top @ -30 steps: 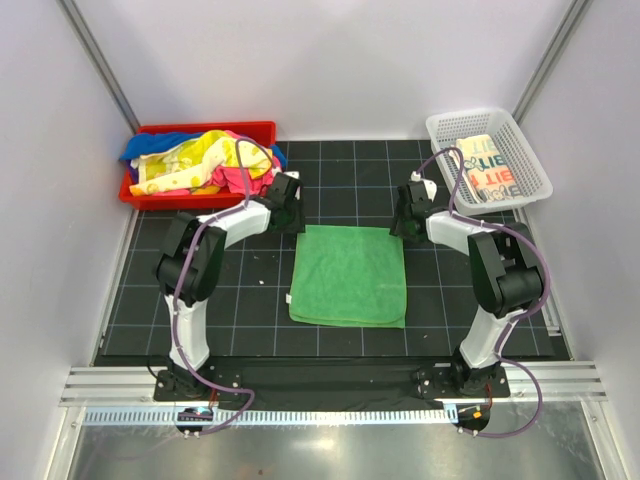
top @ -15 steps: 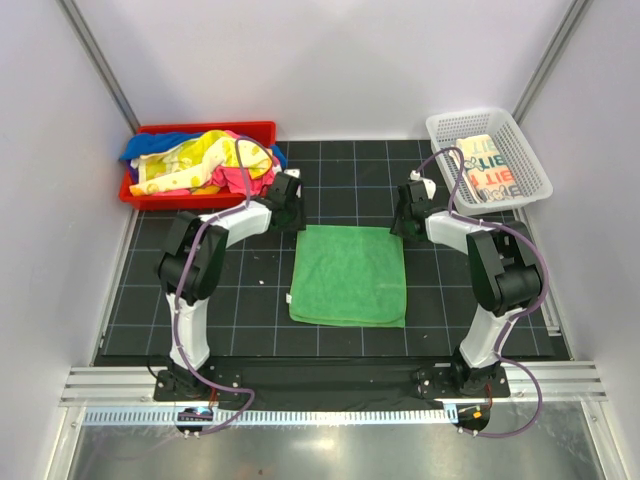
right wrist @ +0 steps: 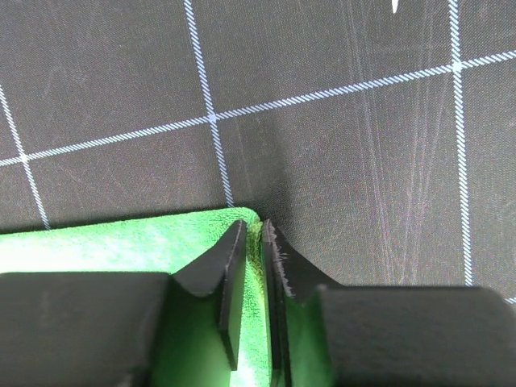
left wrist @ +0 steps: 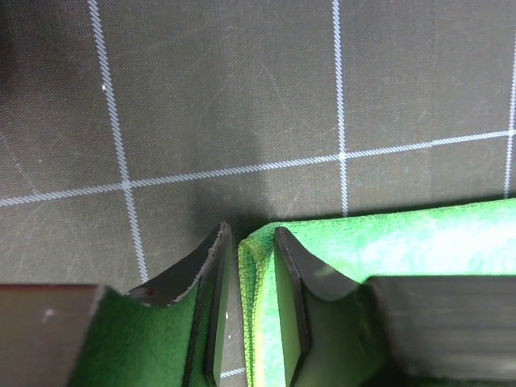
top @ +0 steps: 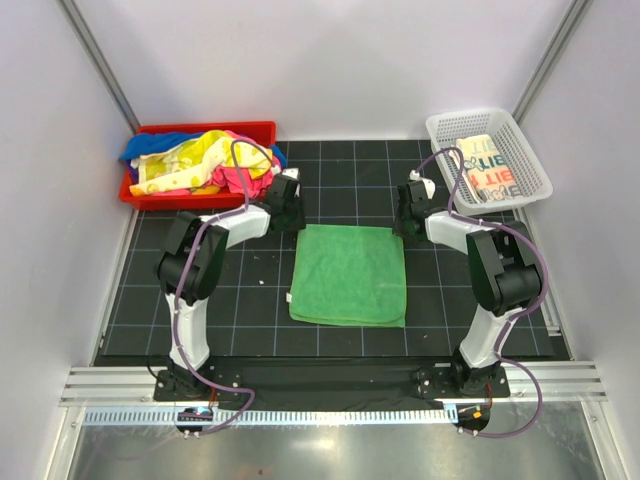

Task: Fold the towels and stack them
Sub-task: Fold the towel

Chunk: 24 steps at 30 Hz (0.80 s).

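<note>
A green towel (top: 348,275) lies flat on the black grid mat, folded into a near-square. My left gripper (top: 296,222) is at its far left corner. In the left wrist view (left wrist: 250,234) the fingers stand a little apart, with the towel's edge (left wrist: 258,266) between them and a strip of mat showing beside it. My right gripper (top: 403,226) is at the far right corner. In the right wrist view (right wrist: 251,226) its fingers are pressed onto the towel's corner (right wrist: 250,214). A cream towel with teal and orange letters (top: 488,168) lies folded in the basket.
A red tray (top: 200,130) at the back left holds a heap of yellow, pink and blue towels (top: 205,165). A white mesh basket (top: 440,125) stands at the back right. Grey walls close in both sides and the back.
Both grippers have closed further at the towel's far corners. The green towel has not visibly moved.
</note>
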Available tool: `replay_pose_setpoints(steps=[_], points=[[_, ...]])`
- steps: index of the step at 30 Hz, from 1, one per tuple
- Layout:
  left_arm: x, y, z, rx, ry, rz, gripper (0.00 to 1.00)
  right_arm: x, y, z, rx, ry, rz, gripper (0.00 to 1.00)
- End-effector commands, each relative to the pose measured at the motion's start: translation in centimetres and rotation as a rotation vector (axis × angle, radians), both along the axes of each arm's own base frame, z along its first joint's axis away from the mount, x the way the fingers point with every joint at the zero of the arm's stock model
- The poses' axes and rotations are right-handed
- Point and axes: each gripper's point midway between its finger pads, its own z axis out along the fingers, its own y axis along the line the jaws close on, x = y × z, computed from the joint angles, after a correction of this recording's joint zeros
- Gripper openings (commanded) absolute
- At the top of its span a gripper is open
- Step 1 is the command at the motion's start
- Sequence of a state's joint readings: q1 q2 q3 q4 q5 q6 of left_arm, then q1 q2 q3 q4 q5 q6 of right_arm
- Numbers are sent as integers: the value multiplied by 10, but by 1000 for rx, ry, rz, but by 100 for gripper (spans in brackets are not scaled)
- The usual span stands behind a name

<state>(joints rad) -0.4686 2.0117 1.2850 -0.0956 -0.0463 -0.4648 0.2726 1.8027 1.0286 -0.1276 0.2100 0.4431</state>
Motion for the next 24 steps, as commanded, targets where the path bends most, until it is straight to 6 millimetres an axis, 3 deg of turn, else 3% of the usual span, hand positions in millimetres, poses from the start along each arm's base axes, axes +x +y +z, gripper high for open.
replay_pose_setpoints(steps=[1,10,17,18,24], points=[[-21,5,-27,8,88,-10,30,12,-2,7,-10,-35,-8,19],[-8,7,-9,13,20,22,0,18,-1,12,3,-48,-7,7],[30,14,21,40,-137,90,0,39,1,21,13,-106,-16,3],[50,14,35,13,-194,111,0,50,0,26,18,-130,-23,1],[77,14,64,-42,-287,125,0,67,-1,41,36,-192,-31,1]])
